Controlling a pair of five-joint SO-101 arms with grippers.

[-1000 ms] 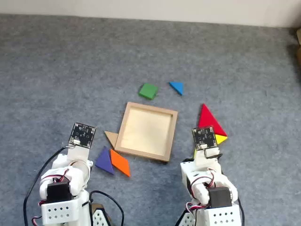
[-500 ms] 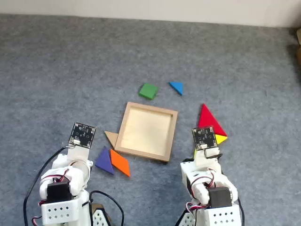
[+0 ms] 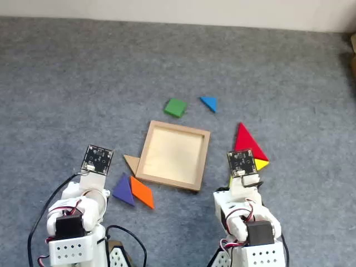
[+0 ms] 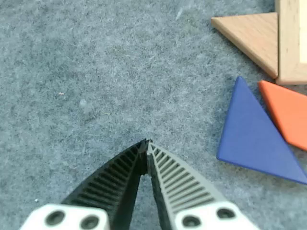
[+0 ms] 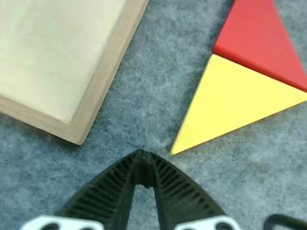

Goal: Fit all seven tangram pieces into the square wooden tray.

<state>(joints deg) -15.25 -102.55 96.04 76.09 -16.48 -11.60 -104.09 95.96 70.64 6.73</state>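
High view showed the square wooden tray [image 3: 146, 149] unfilled between our arms, both left pincer [image 4: 146, 143] and right pincer [image 5: 142, 155] pressed together, so we judged the right must spread to straddle the nearby yellow triangular piece [image 5: 235, 100].

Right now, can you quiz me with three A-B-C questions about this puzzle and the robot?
1. Where is the green square tangram piece? A in the square wooden tray; B on the grey carpet beyond the tray's far side; C in a gripper.
2. How many pieces lie in the tray? A none; B three; C seven.
3. The left gripper is: A shut, empty; B wide open; C clamped on the tray.
Answers: 1 B, it lies on carpet apart from the tray. 2 A, the tray's floor is bare. 3 A, its fingertips meet with nothing between.
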